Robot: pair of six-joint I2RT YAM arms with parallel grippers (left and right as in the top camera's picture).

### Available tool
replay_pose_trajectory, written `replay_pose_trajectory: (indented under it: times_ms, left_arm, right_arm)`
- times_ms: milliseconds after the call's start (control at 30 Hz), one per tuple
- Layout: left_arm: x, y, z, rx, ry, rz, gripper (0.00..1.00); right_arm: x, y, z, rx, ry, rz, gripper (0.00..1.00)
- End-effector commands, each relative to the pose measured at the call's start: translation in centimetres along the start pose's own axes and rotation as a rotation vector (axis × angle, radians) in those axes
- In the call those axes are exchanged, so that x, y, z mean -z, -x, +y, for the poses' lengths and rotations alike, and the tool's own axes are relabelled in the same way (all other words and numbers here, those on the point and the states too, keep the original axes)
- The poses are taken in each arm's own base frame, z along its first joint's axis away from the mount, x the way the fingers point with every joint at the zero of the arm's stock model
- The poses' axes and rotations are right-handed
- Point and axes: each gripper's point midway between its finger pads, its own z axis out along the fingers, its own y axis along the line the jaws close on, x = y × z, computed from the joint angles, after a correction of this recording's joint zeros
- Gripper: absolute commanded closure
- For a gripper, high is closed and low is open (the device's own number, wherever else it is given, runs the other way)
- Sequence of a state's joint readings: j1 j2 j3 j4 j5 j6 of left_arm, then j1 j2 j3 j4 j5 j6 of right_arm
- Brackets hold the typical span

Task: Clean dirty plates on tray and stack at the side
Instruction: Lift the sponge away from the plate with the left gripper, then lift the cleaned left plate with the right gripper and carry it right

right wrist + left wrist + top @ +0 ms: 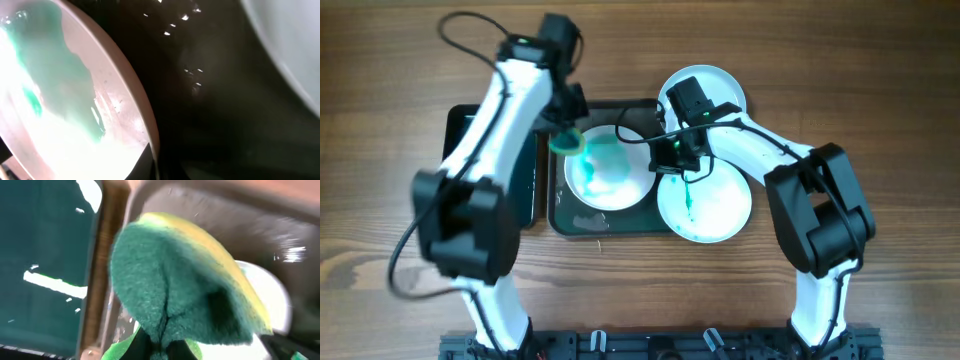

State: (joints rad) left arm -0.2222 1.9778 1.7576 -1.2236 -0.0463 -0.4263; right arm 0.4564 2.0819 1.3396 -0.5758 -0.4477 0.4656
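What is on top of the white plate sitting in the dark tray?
A green smear covers much of the plate. The left gripper holds a sponge over its upper-left rim, hiding what lies beneath. The right gripper covers the right rim.

Fuzzy sponge [175,290], glossy plate [620,190], seemingly plastic tray [557,214]

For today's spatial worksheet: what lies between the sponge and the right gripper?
The green-smeared plate on the tray, shown in the overhead view.
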Motion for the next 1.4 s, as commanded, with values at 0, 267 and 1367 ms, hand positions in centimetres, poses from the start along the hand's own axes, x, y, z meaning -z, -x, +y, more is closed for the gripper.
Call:
replay_pose_trajectory:
  times_ms: [0, 267, 1367]
  left_arm:
    - [3.7, 0.3, 0.0, -0.015, -0.065, -0.056, 0.96]
    - [3.7, 0.4, 0.2, -0.015, -0.049, -0.066, 0.96]
    - [3.7, 1.9, 2.6, 0.031, 0.015, -0.111, 0.96]
  right_arm:
    - [2.4, 0.8, -1.0, 0.037, -0.113, -0.087, 0.96]
    - [11.1, 2.1, 2.2, 0.209, -0.403, -0.422, 0.96]
    - [28.5, 0.4, 12.3, 0.558, -1.408, -1.121, 0.96]
